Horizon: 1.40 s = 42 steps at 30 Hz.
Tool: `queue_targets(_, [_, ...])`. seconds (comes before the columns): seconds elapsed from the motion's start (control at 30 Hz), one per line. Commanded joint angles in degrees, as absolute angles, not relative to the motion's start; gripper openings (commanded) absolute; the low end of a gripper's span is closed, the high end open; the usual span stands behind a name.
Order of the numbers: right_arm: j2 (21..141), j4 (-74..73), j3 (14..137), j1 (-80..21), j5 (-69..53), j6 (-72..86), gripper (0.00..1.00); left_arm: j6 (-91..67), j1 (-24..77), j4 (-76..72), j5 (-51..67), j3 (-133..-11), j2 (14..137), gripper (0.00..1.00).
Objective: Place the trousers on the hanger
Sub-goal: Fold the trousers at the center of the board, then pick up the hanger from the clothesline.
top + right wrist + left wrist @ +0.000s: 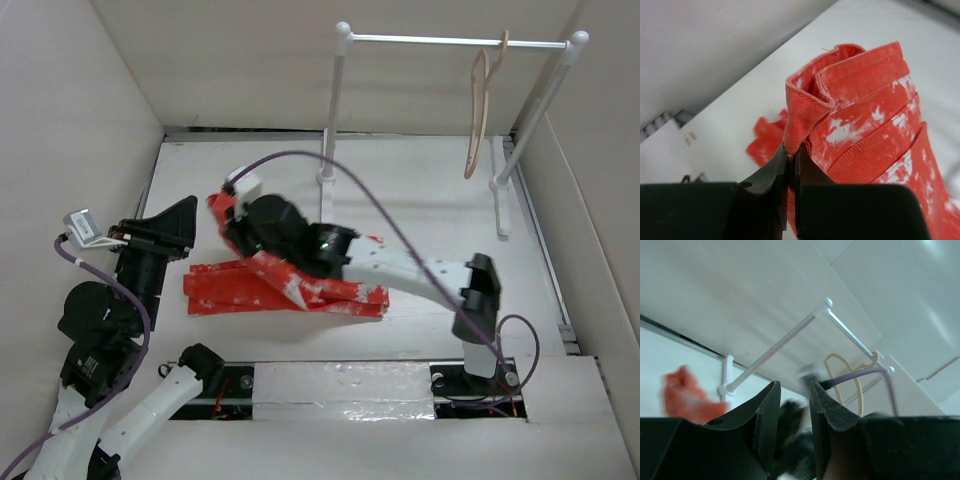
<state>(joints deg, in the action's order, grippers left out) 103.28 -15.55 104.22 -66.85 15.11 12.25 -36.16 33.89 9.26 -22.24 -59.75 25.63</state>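
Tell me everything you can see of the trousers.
The trousers are red-orange cloth with white mottled blotches and stitched seams, looking like sturdy woven fabric. They lie folded in a long strip on the white table, one end raised and bunched where the right tool, shut, pinches a hemmed edge.

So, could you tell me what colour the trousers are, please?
The trousers are red-orange with white blotches, clearest in the right wrist view.

Plain white panel walls (60,120) enclose a white table (420,190) on three sides under soft, even light. A white tubular rail (430,41) on two posts (335,110) stands at its far right.
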Motion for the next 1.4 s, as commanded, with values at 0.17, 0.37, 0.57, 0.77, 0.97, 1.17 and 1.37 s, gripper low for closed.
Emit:
queue_targets(0.17, [125.50, -2.72, 113.29, -73.65, 0.44, 19.25, 0.90, -33.75, 33.57, 18.45, -28.82, -59.42, 22.42, 0.32])
queue_targets(0.37, [105.94, 7.63, 86.97, -69.27, 3.34, 19.95, 0.87, -34.80, 33.57, 17.50, -26.81, -54.15, 23.02, 0.35])
queue_targets(0.57, [86.09, 9.06, 59.88, -66.01, 14.13, 22.41, 0.07, -37.43, 33.57, 7.32, -15.57, -39.57, 31.01, 0.35])
queue_targets(0.77, [75.07, 10.63, 39.15, -58.20, 14.68, 28.38, 0.00, -42.36, 34.79, -10.51, -4.84, -26.73, 42.35, 0.34])
queue_targets(0.97, [72.16, 13.44, 27.61, -55.20, 14.76, 36.02, 0.00, -40.08, 40.69, -16.69, -8.17, -27.59, 56.06, 0.34])
queue_targets(1.17, [67.79, 10.39, 22.06, -53.61, 15.29, 40.17, 0.00, -38.06, 46.66, -20.83, -13.18, -29.88, 63.19, 0.34])
queue_targets(1.37, [49.77, -9.91, 35.91, -54.23, 23.19, 29.29, 0.25, -31.04, 49.30, -21.61, -16.52, -36.47, 64.51, 0.30])
